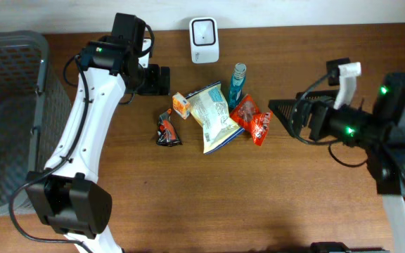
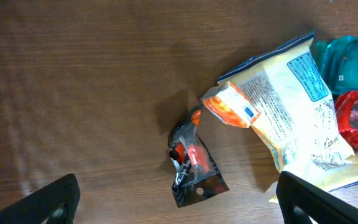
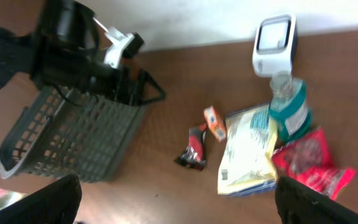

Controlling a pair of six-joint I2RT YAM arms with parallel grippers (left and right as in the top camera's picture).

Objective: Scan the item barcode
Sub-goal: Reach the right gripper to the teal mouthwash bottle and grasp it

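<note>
A heap of items lies mid-table: a pale yellow snack bag (image 1: 213, 116), a small orange box (image 1: 181, 104), a black-and-red packet (image 1: 167, 128), a red packet (image 1: 253, 118) and a blue bottle (image 1: 238, 83). The white scanner (image 1: 204, 40) stands at the far edge behind them. My left gripper (image 1: 157, 79) hangs open just left of the heap, above the black-and-red packet (image 2: 194, 165) and orange box (image 2: 229, 107), holding nothing. To the right of the heap my right gripper (image 1: 283, 112) is open and empty, facing the items (image 3: 247, 149) and the scanner (image 3: 274, 45).
A grey mesh basket (image 1: 9, 119) fills the table's left side and shows in the right wrist view as the basket (image 3: 73, 134). Bare wooden tabletop (image 1: 223, 197) stretches in front of the heap. The left arm (image 1: 83, 140) crosses between basket and items.
</note>
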